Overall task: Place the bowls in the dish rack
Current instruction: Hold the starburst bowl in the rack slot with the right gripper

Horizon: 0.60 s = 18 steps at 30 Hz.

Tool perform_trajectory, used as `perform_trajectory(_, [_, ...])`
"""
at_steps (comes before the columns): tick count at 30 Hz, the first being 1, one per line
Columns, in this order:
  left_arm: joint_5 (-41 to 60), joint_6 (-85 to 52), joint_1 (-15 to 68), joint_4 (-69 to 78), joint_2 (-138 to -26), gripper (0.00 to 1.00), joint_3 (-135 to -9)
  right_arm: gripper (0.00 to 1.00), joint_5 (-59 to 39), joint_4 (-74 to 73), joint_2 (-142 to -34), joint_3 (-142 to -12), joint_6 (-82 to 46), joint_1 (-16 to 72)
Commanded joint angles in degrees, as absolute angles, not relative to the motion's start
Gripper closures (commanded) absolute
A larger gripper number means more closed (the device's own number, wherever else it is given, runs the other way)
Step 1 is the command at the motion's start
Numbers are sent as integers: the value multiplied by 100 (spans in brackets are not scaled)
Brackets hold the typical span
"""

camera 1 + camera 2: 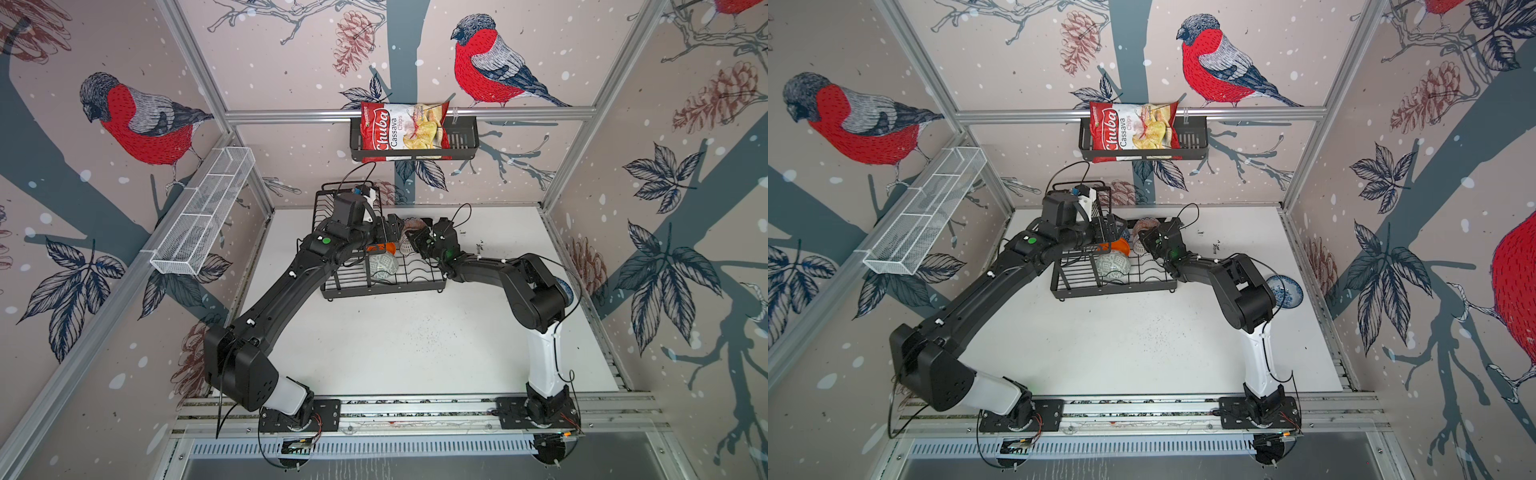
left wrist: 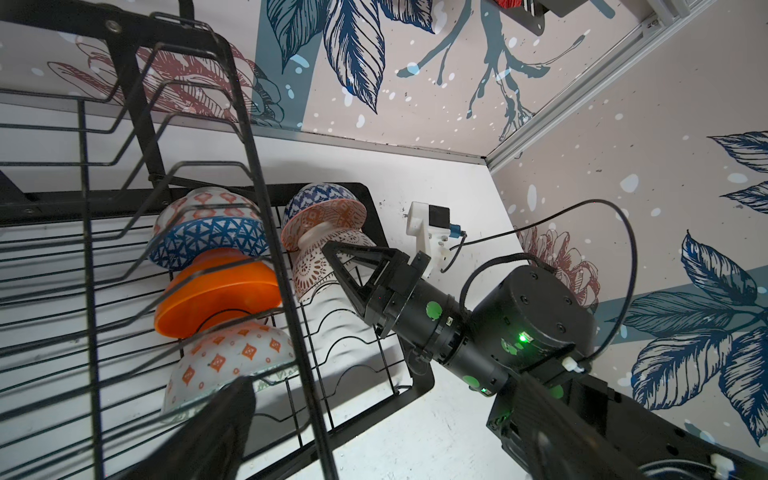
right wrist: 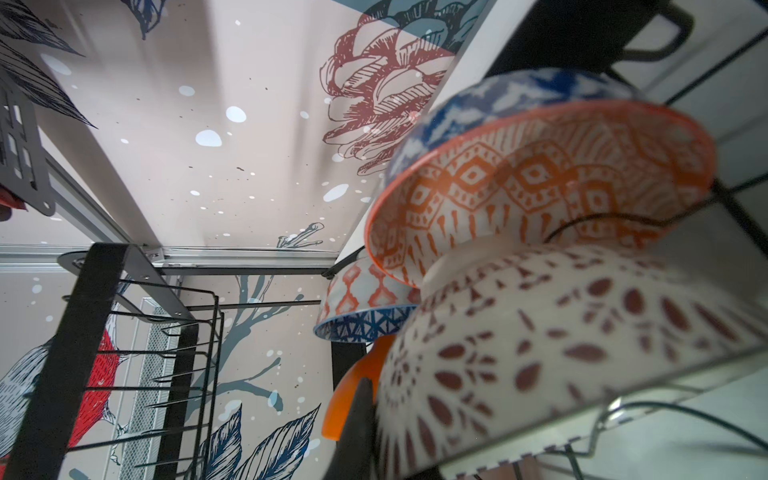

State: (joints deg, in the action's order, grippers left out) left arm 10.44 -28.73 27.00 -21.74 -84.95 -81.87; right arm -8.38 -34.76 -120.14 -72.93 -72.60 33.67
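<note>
Bird-printed walls are set around a white tabletop (image 1: pixel 1142 345), and the dish rack (image 1: pixel 1113 289) is placed toward its 12 o'clock side in both top views. Five of the bowls are seen standing on edge in the rack's lower tier: the orange bowl (image 2: pixel 216 295), the dark-blue geometric bowl (image 2: pixel 208 243), the grey-green bowl (image 1: pixel 1112 266), the orange-red patterned bowl (image 2: pixel 324 218) and the lattice bowl (image 2: pixel 311 274). The flowered bowl (image 1: pixel 1287 291) is not yet loaded. It is found on the table, mouth up, well apart from the rack and partly hidden behind the right arm's elbow.

The right gripper (image 2: pixel 330 248) is seen with its jaws closed, the tips at the lattice bowl's wall (whether they touch it cannot quite be told from the wrist view). The left gripper (image 1: pixel 1115 229) is held over the rack with its jaws spread wide and nothing between them.

From the right gripper the flowered bowl lies toward about 4 o'clock in a top view, back along that arm. From the left gripper it lies across the whole rack, so the right arm is judged the nearer. No long axis is offered by a round bowl, so any point of the rim could be taken.
</note>
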Motion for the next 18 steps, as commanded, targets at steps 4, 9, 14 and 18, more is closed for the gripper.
perform_trajectory(4, [1099, -2922, 2686, -2243, -8481, 3, -8166, 100, -613, -3515, -11885, -7013, -7511, 3371])
perform_trajectory(9, [1116, -2941, 2681, -2246, -8481, 2, -8140, 100, -611, -3438, -11848, -7012, -7523, 3369])
perform_trajectory(14, [1116, -2939, 2689, -2232, -8473, 3, -8130, 100, -613, -3440, -11822, -6946, -7626, 3375])
perform_trajectory(18, [1119, -2954, 2687, -2225, -8473, 3, -8125, 100, -607, -3359, -11803, -6930, -7685, 3393])
